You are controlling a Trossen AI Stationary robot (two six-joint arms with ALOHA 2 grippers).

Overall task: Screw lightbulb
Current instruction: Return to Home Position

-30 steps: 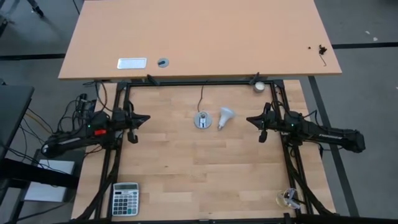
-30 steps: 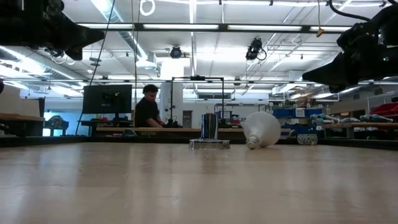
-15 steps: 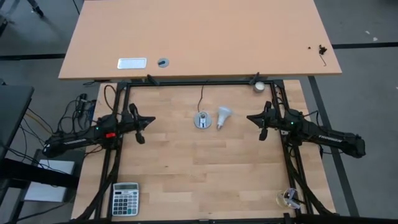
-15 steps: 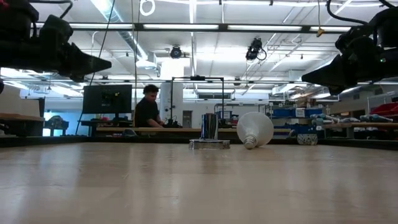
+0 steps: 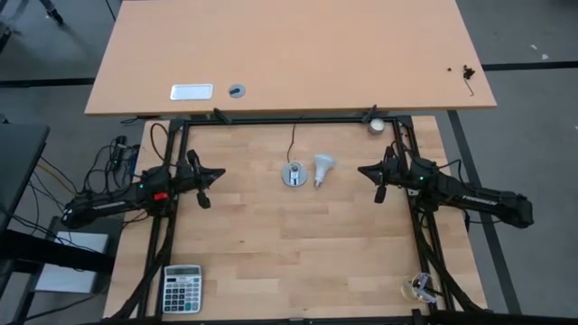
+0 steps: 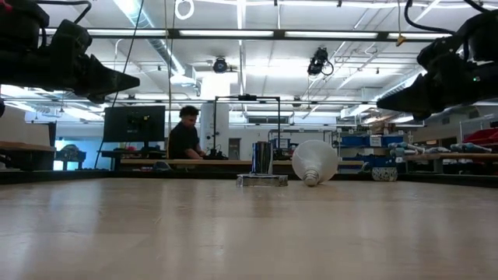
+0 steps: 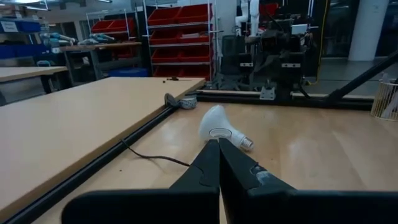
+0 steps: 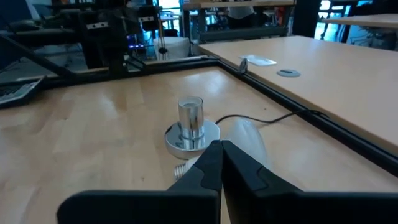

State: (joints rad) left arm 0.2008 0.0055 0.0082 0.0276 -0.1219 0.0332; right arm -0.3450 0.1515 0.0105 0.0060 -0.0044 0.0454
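Bulb (image 5: 322,168): small, white, frosted, wide rounded dome narrowing to a silvery threaded base; lies on its side on the table (image 5: 271,244), nothing holding it, just beside the socket (image 5: 293,175) at the socket's 3 o'clock in the high view, dome twd 12, screw end twd 6; can't tell if the two touch. Low view: bulb (image 6: 314,162) rests on the wood w/ its neck down by the surface, next to the upright silver socket (image 6: 262,163). Socket's thin black cord (image 5: 292,144) runs off twd 12. L gripper (image 5: 217,173) sits at the table's 9 o'clock side, arm stretched about level and pointing twd 3, held up off the wood, well apart from the bulb; its wrist view shows both fingers pressed together to a point, nothing btwn them, bulb (image 7: 219,126) ahead. R gripper (image 5: 363,171) mirrors it at the 3 o'clock side, arm level, pointing twd 9, also raised, near but clear of the bulb; fingers likewise closed tip to tip and empty, socket (image 8: 191,127) and bulb (image 8: 245,138) ahead. Calculator (image 5: 182,288) at the table's 7 o'clock corner
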